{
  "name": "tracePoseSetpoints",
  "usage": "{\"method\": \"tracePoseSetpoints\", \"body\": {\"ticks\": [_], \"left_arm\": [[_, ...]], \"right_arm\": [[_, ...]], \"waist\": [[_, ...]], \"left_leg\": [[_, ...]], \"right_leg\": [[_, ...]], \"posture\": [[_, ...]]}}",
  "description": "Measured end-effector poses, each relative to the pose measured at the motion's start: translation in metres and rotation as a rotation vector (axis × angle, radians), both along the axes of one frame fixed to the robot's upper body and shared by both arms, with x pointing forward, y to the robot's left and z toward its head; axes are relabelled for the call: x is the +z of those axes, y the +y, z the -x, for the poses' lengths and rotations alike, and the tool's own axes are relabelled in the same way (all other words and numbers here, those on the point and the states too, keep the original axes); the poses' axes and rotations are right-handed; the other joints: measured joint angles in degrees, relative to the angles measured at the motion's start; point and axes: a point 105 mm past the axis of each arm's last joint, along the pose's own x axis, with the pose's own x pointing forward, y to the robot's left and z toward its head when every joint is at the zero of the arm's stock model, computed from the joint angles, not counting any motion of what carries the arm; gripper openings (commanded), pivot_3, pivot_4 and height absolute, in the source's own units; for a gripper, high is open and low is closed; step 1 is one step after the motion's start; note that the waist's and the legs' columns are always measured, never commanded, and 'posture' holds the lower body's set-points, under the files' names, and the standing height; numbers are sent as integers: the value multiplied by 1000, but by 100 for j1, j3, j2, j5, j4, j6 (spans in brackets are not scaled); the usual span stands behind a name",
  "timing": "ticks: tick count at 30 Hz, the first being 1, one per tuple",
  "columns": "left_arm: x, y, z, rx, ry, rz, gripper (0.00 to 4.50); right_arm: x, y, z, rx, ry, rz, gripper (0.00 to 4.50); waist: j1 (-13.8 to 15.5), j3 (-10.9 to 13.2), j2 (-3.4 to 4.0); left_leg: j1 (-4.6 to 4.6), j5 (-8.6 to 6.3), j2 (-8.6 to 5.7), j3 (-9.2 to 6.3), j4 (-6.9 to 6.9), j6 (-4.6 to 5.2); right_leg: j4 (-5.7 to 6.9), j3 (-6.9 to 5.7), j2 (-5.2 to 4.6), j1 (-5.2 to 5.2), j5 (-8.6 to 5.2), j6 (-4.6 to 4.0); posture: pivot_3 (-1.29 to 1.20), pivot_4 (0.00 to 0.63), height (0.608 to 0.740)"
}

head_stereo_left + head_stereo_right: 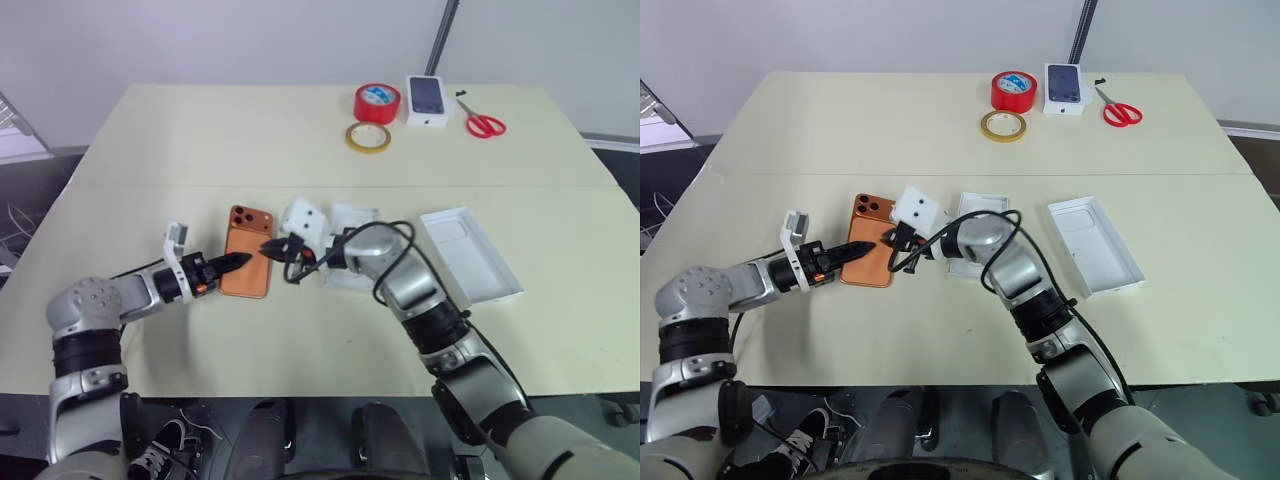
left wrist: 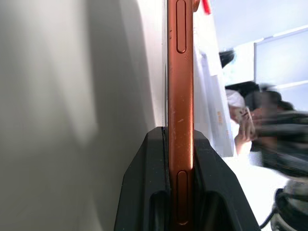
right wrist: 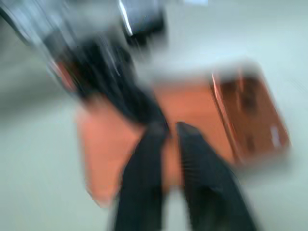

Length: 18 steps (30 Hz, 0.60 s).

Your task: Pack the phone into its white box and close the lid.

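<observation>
Beige surface spreads across the frame. Centre-left, my left fingers are clamped on the long edge of the phone, camera cluster toward the top. My right fingers hang slightly parted just right of it, holding nothing. Centre-right lies the white box, open.

Bright, even overhead light falls on the table, shadows soft (right wrist view heavily motion-blurred; left wrist background overexposed).
</observation>
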Motion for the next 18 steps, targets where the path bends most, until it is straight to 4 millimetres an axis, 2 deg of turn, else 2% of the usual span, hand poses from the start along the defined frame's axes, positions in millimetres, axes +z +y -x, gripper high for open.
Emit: {"method": "tracePoseSetpoints", "body": {"ticks": [1, 3, 5, 8, 12, 15, 18], "left_arm": [[0, -3, 1, -4, -4, 9, 0], [-1, -12, 4, -7, -17, 17, 0], [1, -17, 6, -4, -18, 29, 0], [4, -32, 8, -40, -9, 72, 0], [8, -43, 7, -56, -15, 80, 0], [11, -43, 4, -47, -24, 71, 0], [17, -45, 1, -47, -44, 69, 0]], "right_arm": [[2, -6, 1, 4, -22, 9, 2264], [-7, -30, 1, -19, -86, 85, 3182], [-27, -57, 1, -55, -74, 162, 3182], [-51, -87, 15, -57, -54, 243, 3182], [-60, -118, 27, -76, -82, 317, 3182], [-61, -125, 28, -96, -93, 324, 3182], [-57, -123, 28, -103, -117, 314, 2350]], "waist": [[-3, -2, -5], [10, -3, -7], [-9, 1, -12], [-15, 3, -11], [-37, 8, -15], [-30, 8, -16], [-7, 9, -17]], "left_leg": [[0, -3, 0, -1, 2, 3], [0, -11, -4, -1, 2, -1], [-10, -8, -3, -1, 2, 3], [-47, 1, 3, -1, 4, 4], [-46, 4, 11, 0, 11, 1], [-45, 5, 12, 0, 15, 1], [-47, 12, 11, 0, 22, -10]], "right_leg": [[-4, 0, 0, -2, 0, 0], [-20, -1, -4, 4, 0, 0], [-24, 0, -2, 15, 0, 0], [-17, 1, 6, -23, 0, 0], [-11, 1, 15, -22, 0, 0], [-8, 0, 16, -21, 0, 0], [-9, 0, 15, -18, 0, 0]], "posture": [[0, 150, 728], [0, 150, 728], [0, 150, 728], [0, 150, 728], [0, 150, 728], [0, 150, 728], [0, 150, 728]]}}
